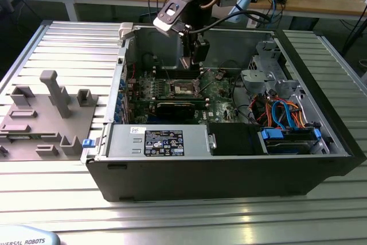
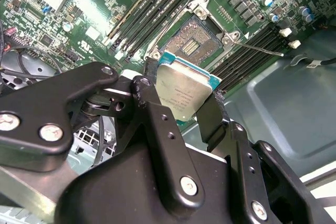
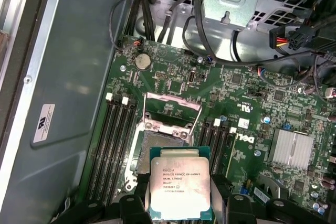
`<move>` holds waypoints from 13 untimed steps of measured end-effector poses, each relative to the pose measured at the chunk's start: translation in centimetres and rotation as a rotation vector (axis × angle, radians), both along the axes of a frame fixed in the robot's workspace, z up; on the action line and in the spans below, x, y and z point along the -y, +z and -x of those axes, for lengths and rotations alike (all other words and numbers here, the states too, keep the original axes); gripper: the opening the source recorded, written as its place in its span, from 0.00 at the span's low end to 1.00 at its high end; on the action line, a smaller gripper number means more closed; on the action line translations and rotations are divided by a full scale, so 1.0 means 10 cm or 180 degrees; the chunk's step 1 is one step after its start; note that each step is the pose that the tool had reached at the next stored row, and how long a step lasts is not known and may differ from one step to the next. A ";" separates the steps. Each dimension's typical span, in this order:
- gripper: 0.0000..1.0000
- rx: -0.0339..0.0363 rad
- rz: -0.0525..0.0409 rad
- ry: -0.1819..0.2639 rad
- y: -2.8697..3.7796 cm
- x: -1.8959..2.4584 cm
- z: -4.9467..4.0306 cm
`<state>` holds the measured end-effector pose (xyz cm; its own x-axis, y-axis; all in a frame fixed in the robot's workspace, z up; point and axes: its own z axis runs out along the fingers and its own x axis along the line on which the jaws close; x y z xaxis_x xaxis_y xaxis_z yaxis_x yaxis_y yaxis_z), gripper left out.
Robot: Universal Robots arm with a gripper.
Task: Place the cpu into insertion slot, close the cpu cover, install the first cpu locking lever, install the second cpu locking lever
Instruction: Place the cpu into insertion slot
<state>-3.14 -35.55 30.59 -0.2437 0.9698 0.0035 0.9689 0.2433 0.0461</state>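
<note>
The gripper [image 2: 181, 107] is closed on the cpu [image 2: 185, 85], one black finger on each of two opposite edges, with the chip's silver top facing both wrist cameras. The chip hangs above the insertion slot [image 2: 194, 43] and clear of it, not yet seated.

In the first wrist view the cpu [image 3: 180, 190] overlaps one edge of the insertion slot [image 3: 153, 146], and its sides run roughly parallel to the slot's rim, so the slot looks to lie below the chip and a little off to one side. The cpu cover [image 3: 171, 111] stands flipped open at the slot's opposite edge, leaving the recess bare. A thin locking lever [image 2: 260, 50] is swung out beside the slot. In the exterior view the gripper [image 1: 192, 61] hangs inside the open computer case [image 1: 229, 170], just above the slot [image 1: 184, 89].
</note>
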 end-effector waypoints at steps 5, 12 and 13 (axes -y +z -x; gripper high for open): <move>0.54 0.0000 0.0000 0.0000 -0.007 -0.001 0.009; 0.54 0.0000 0.0000 0.0000 -0.010 -0.002 0.010; 0.54 0.0000 0.0000 0.0000 -0.010 -0.002 0.010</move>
